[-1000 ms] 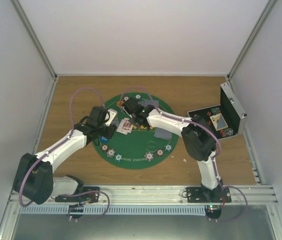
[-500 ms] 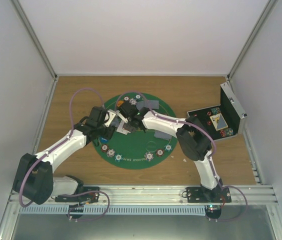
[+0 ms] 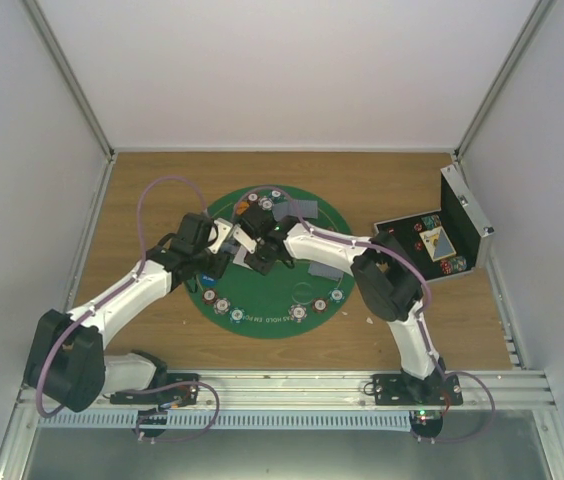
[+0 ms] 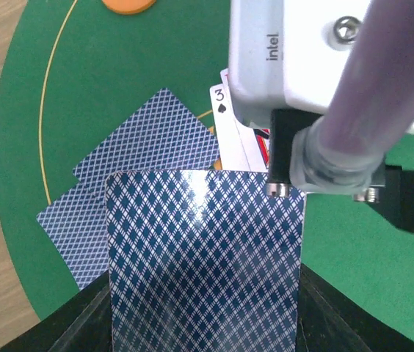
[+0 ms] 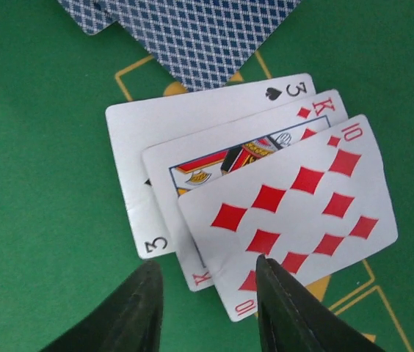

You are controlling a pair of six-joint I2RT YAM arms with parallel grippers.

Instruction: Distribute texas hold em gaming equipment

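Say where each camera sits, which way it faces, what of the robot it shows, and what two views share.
Top external: above and behind the bases, looking down on green mat, left arm, right arm.
Left wrist: looks down past its fingers gripping a blue-backed card; right wrist's camera housing intrudes.
Right wrist: looks down between its open fingertips at three of spades, king, ten.
Shared: both wrist views show that three of spades.

"intel" on camera housing (image 4: 302, 73), 3, K, 10 on fanned cards (image 5: 266, 198)
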